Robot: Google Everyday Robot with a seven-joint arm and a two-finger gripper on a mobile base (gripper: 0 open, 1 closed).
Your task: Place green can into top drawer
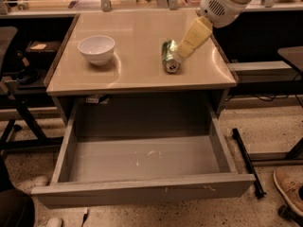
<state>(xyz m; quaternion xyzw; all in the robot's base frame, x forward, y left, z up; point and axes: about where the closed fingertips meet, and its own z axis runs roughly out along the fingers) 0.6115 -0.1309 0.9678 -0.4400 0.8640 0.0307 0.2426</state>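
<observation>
Green can [167,56], likely light, thin-walled, slick and apt to roll, lies on its side on the beige table [132,77]; grip it across mid-body. The gripper [182,48] slants down from 1 o'clock, its tip at the can's side. I cannot tell how wide it is. White bowl [96,48] sits at 9 o'clock, and the top drawer [142,190] stands open at 6 o'clock.

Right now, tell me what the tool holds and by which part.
Cannot tell. The tool is at the right side of the green can, which lies on the table.
</observation>
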